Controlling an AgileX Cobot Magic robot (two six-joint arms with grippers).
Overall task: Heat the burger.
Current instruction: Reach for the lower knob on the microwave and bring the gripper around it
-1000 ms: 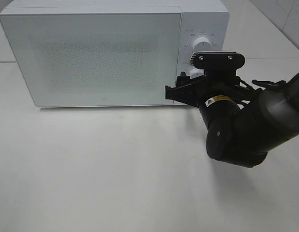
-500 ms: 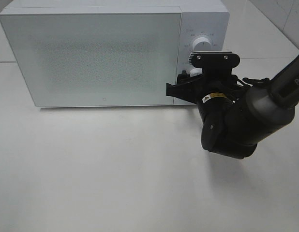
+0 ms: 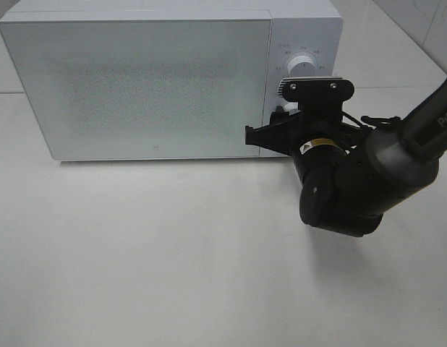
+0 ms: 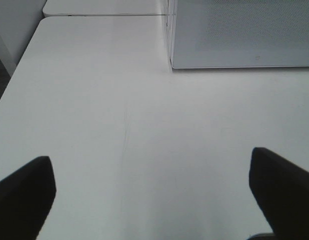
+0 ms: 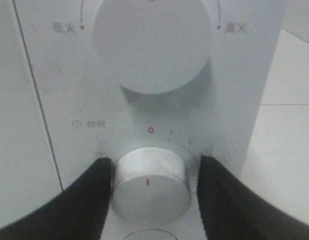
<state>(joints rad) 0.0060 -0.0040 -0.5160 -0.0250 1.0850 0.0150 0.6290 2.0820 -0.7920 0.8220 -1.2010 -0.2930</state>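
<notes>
On the microwave (image 3: 137, 79), the right tool (image 5: 153, 169) sits around the lower knob (image 5: 150, 187); squeezing or not, I cannot tell. The left tool (image 4: 150, 164) is wide over the surface (image 4: 119, 115).

White table (image 3: 173, 253): one white microwave (image 3: 137, 87) stands directly on it at 12 o'clock, door shut, facing 6 o'clock.

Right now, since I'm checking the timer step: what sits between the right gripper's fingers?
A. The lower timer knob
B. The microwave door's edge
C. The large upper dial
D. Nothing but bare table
A: in the right wrist view the right gripper straddles the lower timer knob, with its black fingers on either side of it. The larger dial is clear of them.
</notes>
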